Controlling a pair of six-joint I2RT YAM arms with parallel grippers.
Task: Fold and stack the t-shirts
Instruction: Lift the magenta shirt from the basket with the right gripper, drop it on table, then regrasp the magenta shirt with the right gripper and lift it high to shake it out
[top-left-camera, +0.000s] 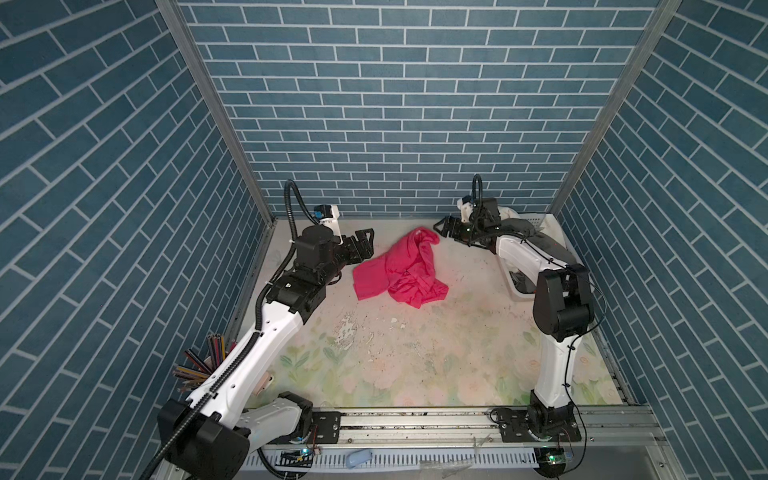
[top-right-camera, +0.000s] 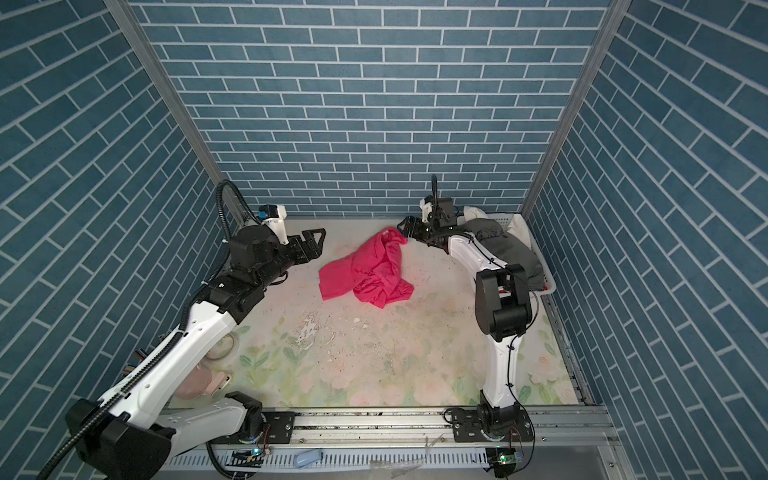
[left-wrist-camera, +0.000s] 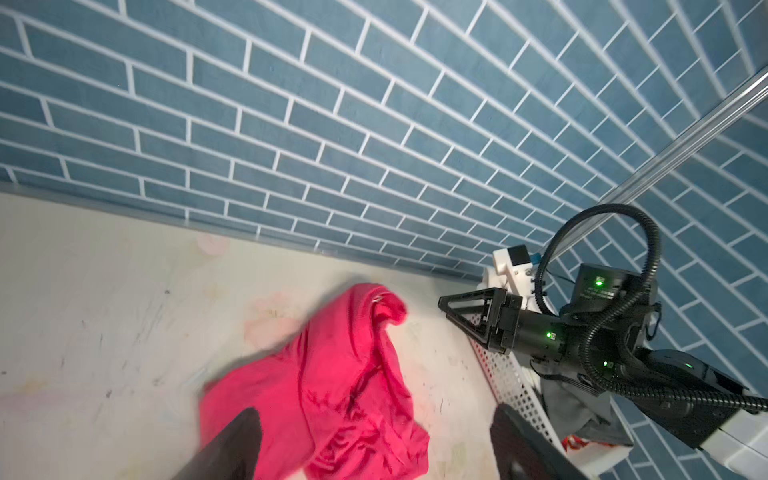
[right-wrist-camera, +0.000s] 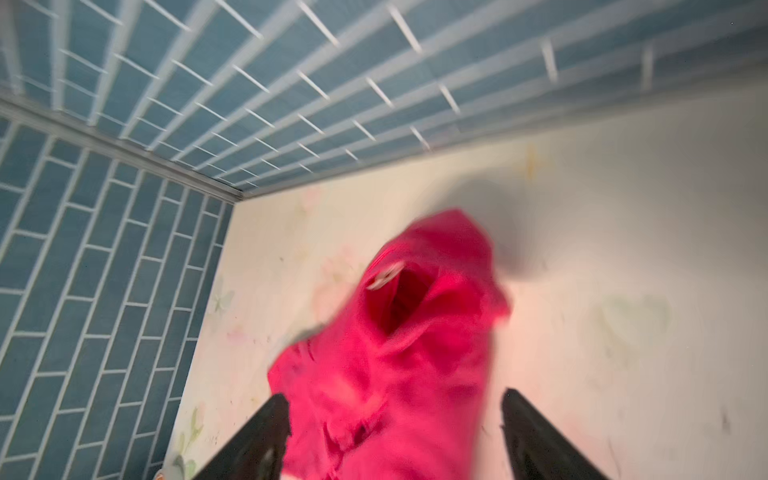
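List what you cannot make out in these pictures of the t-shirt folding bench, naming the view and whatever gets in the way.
- Pink t-shirt, right wrist view: motion blur smears its folds and neck tag.
- Basket, both top views: the right arm covers part of it; garments under the grey cloth cannot be counted.
- Pencils, a top view: the left arm hides their holder.
- Left claw, left wrist view: the picture edge cuts off its fingers.

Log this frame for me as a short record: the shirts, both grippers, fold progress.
pink t-shirt: crumpled, unfolded, on the table, centre rear
left gripper: open, empty, beside the shirt's left edge
right gripper: open, empty, by the shirt's far tip
basket: right rear, holds a dark grey t-shirt
folded stack: none in view
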